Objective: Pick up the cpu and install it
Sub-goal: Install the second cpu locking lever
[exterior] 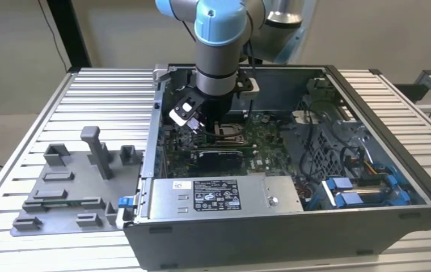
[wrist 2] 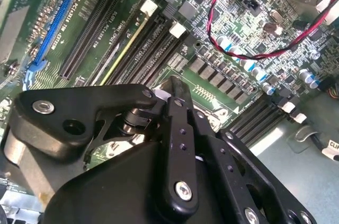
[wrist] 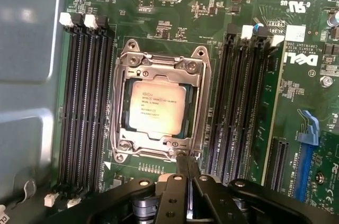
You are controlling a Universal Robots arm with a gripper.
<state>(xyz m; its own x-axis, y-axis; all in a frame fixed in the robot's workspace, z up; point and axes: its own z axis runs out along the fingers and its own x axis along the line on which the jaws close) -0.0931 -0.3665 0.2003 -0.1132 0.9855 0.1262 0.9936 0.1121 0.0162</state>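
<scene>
The cpu (wrist: 158,107), a pale silver square chip, lies flat inside the metal socket frame (wrist: 123,128) on the green motherboard (wrist: 175,17). In the first wrist view my gripper (wrist: 184,157) is shut, its black fingertips pressed together with nothing between them, right at the frame's edge beside the chip. The second wrist view shows the same shut gripper (wrist 2: 172,82) above the board, next to the memory slots (wrist 2: 153,38). In the exterior view the gripper (exterior: 214,134) reaches down into the open computer case (exterior: 397,170), over the socket (exterior: 231,131).
Black memory slots (wrist: 85,102) flank the socket on both sides. Red and black wires (wrist 2: 238,49) loop over the board. A power supply (exterior: 215,195) and blue drive brackets (exterior: 351,192) fill the case's near side. Grey fixture blocks (exterior: 72,181) stand on the slatted table at the exterior view's left.
</scene>
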